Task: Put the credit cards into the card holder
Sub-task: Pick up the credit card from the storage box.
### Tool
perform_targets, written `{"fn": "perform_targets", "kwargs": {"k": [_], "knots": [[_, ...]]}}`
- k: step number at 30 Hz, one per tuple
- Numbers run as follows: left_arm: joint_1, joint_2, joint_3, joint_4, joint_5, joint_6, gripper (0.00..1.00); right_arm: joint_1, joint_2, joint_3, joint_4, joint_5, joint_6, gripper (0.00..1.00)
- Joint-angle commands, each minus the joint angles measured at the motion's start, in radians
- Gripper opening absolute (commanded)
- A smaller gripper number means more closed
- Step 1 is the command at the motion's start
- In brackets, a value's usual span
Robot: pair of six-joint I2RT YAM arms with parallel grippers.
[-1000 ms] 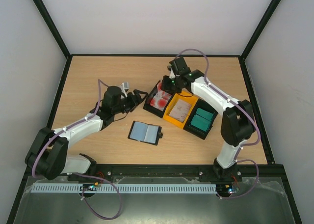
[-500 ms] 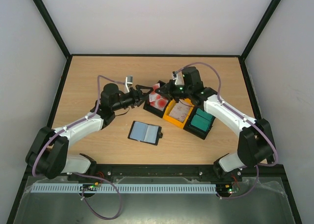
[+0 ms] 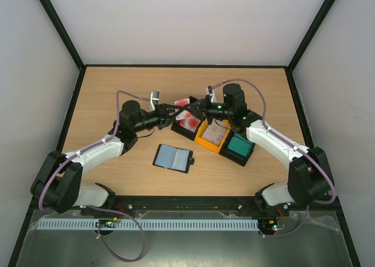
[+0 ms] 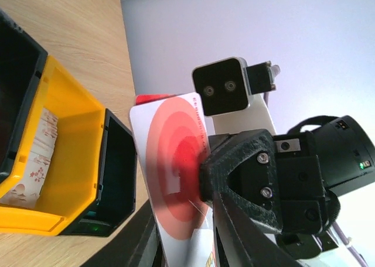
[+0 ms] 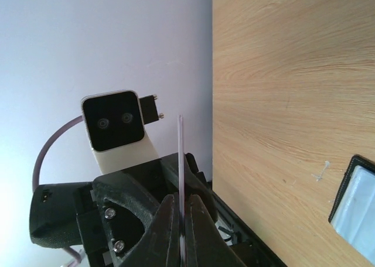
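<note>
A red-and-white credit card (image 3: 184, 101) hangs in the air above the left bin, between the two arms. My right gripper (image 3: 194, 107) is shut on it; the right wrist view has the card (image 5: 180, 156) edge-on, pinched between my fingertips (image 5: 167, 223). My left gripper (image 3: 174, 110) meets it from the left. Its dark fingers (image 4: 143, 246) stand on either side of the card's lower part (image 4: 176, 161), open with a narrow gap. The card holder (image 3: 173, 157) lies unfolded on the table nearer the arms, and one corner of it (image 5: 354, 202) shows in the right wrist view.
Three bins stand in a slanted row right of centre: a black bin (image 3: 188, 124) with red-and-white cards, a yellow bin (image 3: 214, 133) with pale cards, and a black bin (image 3: 240, 144) with teal cards. The yellow bin (image 4: 58, 161) sits below my right wrist.
The right arm swung the card left from over the bins. The left gripper came up to meet it, and its jaws have narrowed around the card.
</note>
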Motion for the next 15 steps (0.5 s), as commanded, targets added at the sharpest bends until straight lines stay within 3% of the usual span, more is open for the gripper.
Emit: {"fn": "perform_targets", "kwargs": {"k": [1, 3, 5, 9, 15], "knots": [[-0.007, -0.002, -0.004, 0.089, 0.051, -0.026, 0.20, 0.003, -0.030, -0.017, 0.091, -0.046, 0.041, 0.02], [-0.007, -0.006, -0.008, 0.093, 0.054, -0.023, 0.11, 0.003, -0.033, -0.017, 0.093, -0.045, 0.038, 0.05], [-0.005, -0.014, -0.012, 0.080, 0.047, -0.013, 0.04, 0.003, -0.039, -0.013, 0.079, -0.026, 0.015, 0.13], [-0.002, -0.032, -0.021, 0.088, 0.053, -0.018, 0.03, 0.002, -0.056, -0.028, 0.093, 0.004, -0.008, 0.34], [0.003, -0.077, -0.017, 0.106, 0.081, -0.034, 0.03, 0.000, -0.099, -0.041, 0.083, 0.101, -0.060, 0.42]]}}
